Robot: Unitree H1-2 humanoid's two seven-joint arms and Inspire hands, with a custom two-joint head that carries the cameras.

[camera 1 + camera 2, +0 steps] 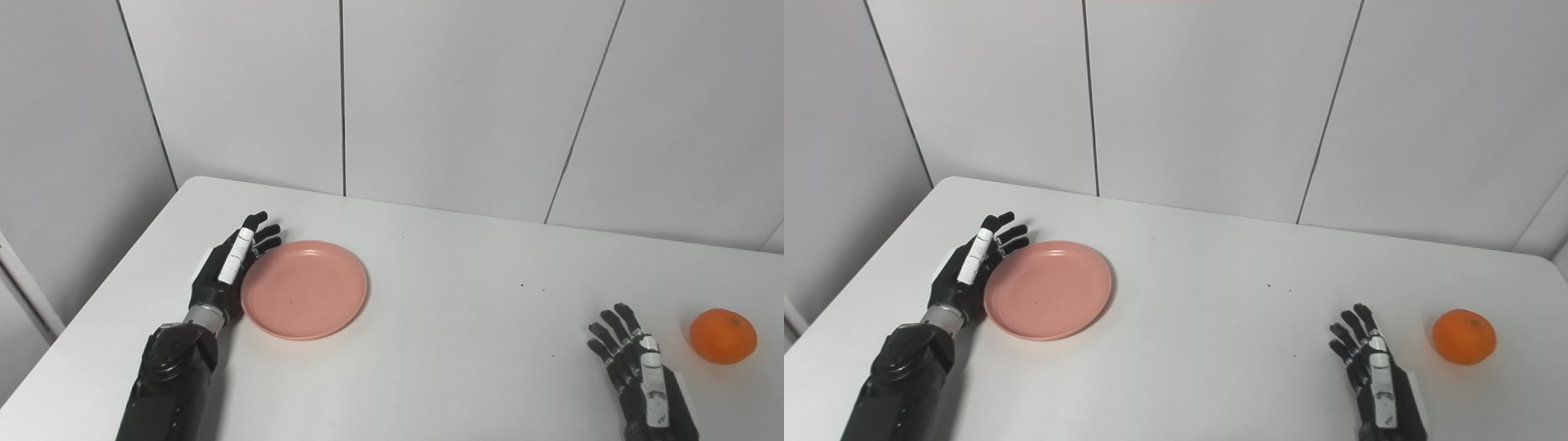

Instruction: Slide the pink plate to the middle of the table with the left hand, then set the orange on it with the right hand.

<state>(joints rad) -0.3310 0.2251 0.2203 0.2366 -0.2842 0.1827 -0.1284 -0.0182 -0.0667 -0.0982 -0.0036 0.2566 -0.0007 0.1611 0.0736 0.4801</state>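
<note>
Left eye view: pink plate (304, 289) lies flat, face up, at 9 o'clock on the table (465, 294). Left hand (229, 269), fingers spread, holding nothing, flanks its rim. Orange (723, 335), at 3 o'clock, sits stem-up beside the empty, spread right hand (640, 373).

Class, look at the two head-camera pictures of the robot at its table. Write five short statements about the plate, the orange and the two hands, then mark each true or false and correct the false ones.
1. The left hand is beside the plate's left rim. True.
2. The orange lies on the plate. False: it sits on the table, far right.
3. The right hand holds the orange. False: it is open, left of the orange and apart from it.
4. The plate is empty. True.
5. The plate is blue. False: it is pink.
</note>
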